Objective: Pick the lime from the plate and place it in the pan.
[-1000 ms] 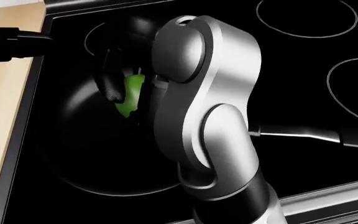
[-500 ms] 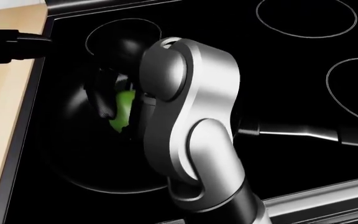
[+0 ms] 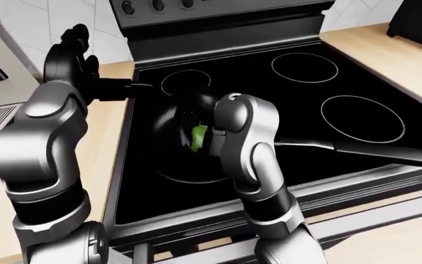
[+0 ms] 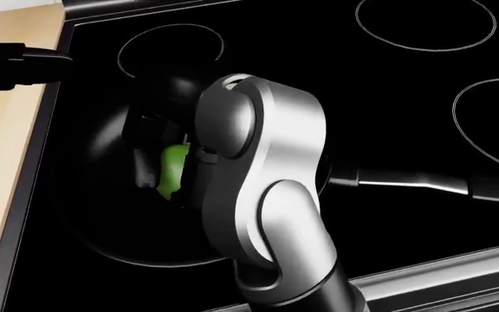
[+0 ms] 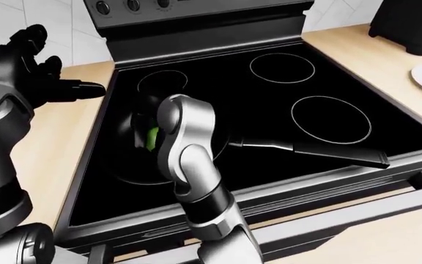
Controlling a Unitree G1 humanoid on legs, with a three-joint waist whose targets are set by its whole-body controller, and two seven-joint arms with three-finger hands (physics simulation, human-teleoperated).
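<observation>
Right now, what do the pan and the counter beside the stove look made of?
The pan looks like dark non-stick or cast metal: matte black with faint rim highlights, though a render leaves that open. The counter looks like light wood or laminate, pale tan and evenly matte.

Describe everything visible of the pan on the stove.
The pan is a round, shallow, glossy black skillet, nearly blending into the black glass stovetop. It sits flat on the stovetop's lower-left area in the left-eye view, partly over the burner ring there. Its long dark handle runs rightward toward the stove's near edge. The right hand hangs over its bowl, fingers around the lime; the silver forearm hides the pan's right side. Whether the lime touches the pan's floor cannot be told.
</observation>
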